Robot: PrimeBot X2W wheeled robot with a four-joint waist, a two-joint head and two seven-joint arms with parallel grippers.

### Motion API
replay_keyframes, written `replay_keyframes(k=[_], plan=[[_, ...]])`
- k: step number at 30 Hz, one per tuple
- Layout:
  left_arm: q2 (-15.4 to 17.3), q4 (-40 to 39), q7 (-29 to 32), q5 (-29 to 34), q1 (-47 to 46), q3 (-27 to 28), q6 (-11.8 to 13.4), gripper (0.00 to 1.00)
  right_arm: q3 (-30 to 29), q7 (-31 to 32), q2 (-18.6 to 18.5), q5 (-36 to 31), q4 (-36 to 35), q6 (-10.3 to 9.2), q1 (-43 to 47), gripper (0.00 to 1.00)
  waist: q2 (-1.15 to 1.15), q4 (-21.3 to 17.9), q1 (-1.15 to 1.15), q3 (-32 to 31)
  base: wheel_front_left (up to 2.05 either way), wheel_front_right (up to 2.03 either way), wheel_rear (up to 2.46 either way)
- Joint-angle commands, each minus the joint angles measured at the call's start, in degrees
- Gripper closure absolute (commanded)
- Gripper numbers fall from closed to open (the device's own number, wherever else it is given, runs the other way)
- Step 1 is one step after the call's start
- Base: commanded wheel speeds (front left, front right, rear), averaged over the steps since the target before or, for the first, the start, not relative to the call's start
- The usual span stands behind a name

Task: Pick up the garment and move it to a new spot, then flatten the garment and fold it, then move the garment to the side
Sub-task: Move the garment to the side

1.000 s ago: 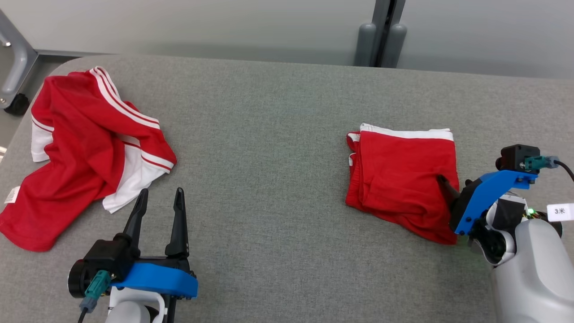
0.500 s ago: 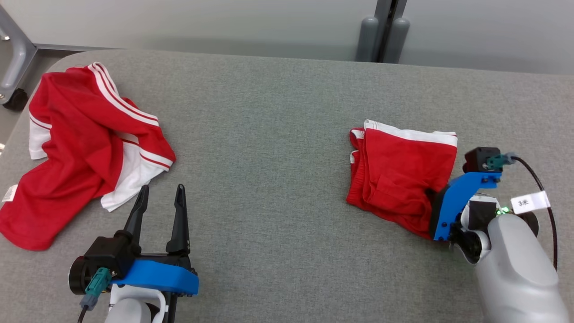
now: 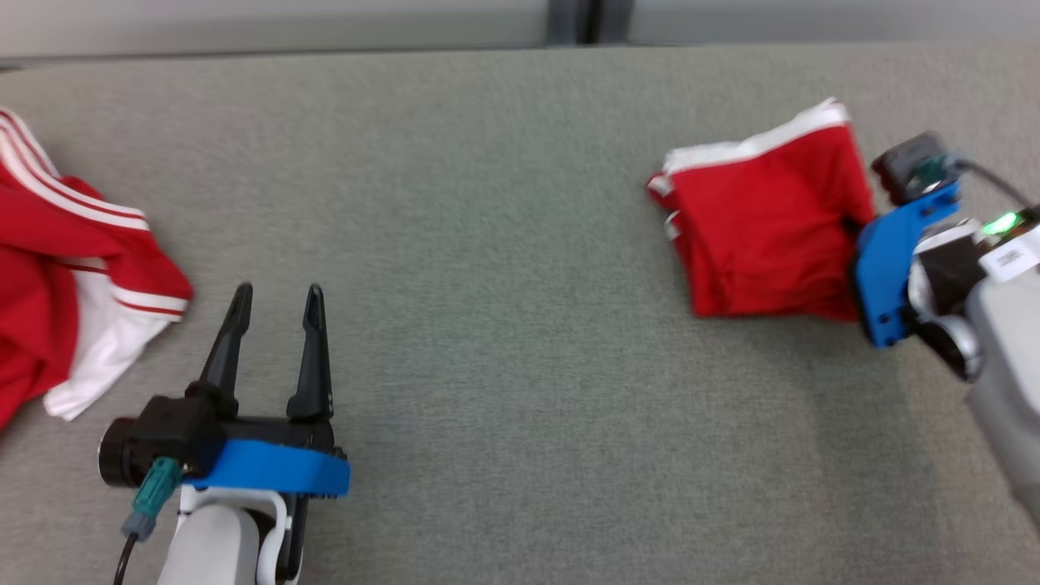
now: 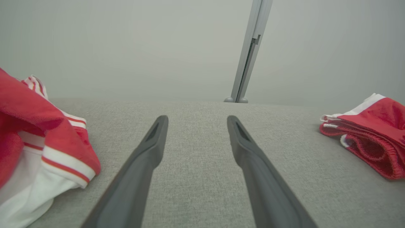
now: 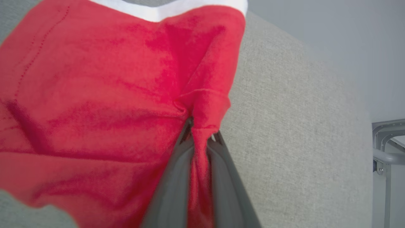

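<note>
Where the grey table (image 3: 487, 203) spans our view, we note a crumpled red-and-white garment (image 3: 49, 268) at its left and the folded garment (image 3: 764, 236) at its right. Our right gripper (image 5: 199, 133) is clamped on the folded garment's edge, cloth bunched between its fingers (image 5: 171, 183); our left gripper (image 3: 279, 291) stands spread, empty.

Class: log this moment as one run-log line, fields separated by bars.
right pincer: shut on folded garment | left pincer: open, empty | second garment: crumpled, far left
</note>
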Motion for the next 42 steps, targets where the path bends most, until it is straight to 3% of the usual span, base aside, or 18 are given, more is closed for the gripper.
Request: replay_keyframes(k=[1, 6, 11, 19, 24, 34, 35, 36, 37, 38, 39, 40, 41, 42], plan=[[0.4, -0.4, -0.1, 0.6, -1.5, -0.3, -0.1, 0.0, 0.9, 0.1, -2.4, 1.0, -0.8, -0.01, -1.1, 1.0, 0.0, -0.7, -0.01, 1.1, 0.0, 0.0, 0.0], [0.8, -2.1, -0.1, 1.3, -4.5, -1.2, -0.1, 0.0, 3.7, -0.8, -12.0, 2.8, -3.0, -0.01, -3.1, 1.0, 0.0, -3.5, -0.01, 5.3, 0.0, 0.0, 0.0], [2.2, -3.6, -0.2, 2.0, -7.4, -2.2, -0.1, 0.0, 4.4, -3.7, -19.0, 1.3, -4.1, -0.01, -4.5, 1.0, 0.0, -5.7, -0.01, 9.6, 0.0, 0.0, 0.0], [4.2, -5.5, -0.1, 3.0, -11.1, -2.8, -0.1, 0.0, 2.5, -10.4, -25.0, -2.9, -3.7, -0.02, -6.7, 1.0, 0.0, -7.2, -0.01, 15.0, 0.0, 0.0, 0.0], [5.1, -6.4, -0.1, 3.4, -11.7, -2.7, 0.0, 0.0, -1.3, -13.0, -24.9, -5.1, -1.9, -0.02, -6.9, 1.0, 0.0, -7.8, -0.01, 16.6, 0.0, 0.0, 0.0], [5.7, -6.0, -0.1, 3.0, -11.9, -3.2, 0.3, 0.0, -7.1, -14.4, -21.3, -10.1, 0.3, -0.03, -5.6, 1.0, 0.0, -7.6, -0.01, 16.0, 0.0, 0.0, 0.0], [5.6, -6.0, -0.1, 2.9, -11.9, -3.3, 0.4, 0.0, -8.2, -14.1, -21.0, -11.0, 0.7, -0.03, -5.2, 0.88, 0.0, -7.5, -0.01, 15.7, 0.0, 0.0, 0.0], [5.5, -6.0, -0.1, 2.8, -11.8, -3.4, 0.4, 0.0, -9.2, -14.0, -20.6, -11.9, 1.0, -0.03, -4.8, 0.85, 0.0, -7.3, -0.01, 15.4, 0.0, 0.0, 0.0], [5.5, -5.8, -0.1, 2.5, -11.4, -3.4, 0.4, 0.0, -10.8, -13.9, -19.8, -13.3, 0.9, -0.03, -4.1, 0.97, 0.0, -7.1, -0.01, 14.7, 0.0, 0.0, 0.0], [5.5, -5.8, -0.1, 2.5, -11.4, -3.4, 0.4, 0.0, -10.8, -13.9, -19.8, -13.3, 0.9, -0.03, -4.1, 0.97, 0.0, -7.1, -0.01, 14.7, 0.0, 0.0, 0.0], [5.5, -5.7, -0.1, 2.4, -11.1, -3.4, 0.4, 0.0, -11.4, -14.2, -19.3, -13.7, 0.7, -0.02, -3.6, 0.92, 0.0, -7.0, -0.01, 14.4, 0.0, 0.0, 0.0], [5.5, -5.5, -0.1, 2.4, -10.8, -3.5, 0.4, 0.0, -12.0, -14.7, -18.8, -13.9, 0.3, -0.02, -3.2, 0.78, 0.0, -6.9, -0.01, 14.0, 0.0, 0.0, 0.0], [5.4, -5.3, -0.1, 2.2, -10.6, -3.5, 0.4, 0.0, -12.4, -15.0, -18.5, -14.2, 0.0, -0.02, -2.7, 0.56, 0.0, -6.7, -0.01, 13.7, 0.0, 0.0, 0.0], [5.4, -5.2, -0.1, 2.1, -10.4, -3.6, 0.4, 0.0, -12.8, -15.0, -18.4, -14.7, -0.1, -0.02, -2.4, 0.0, 0.0, -6.6, -0.01, 13.3, 0.0, 0.0, 0.0]])
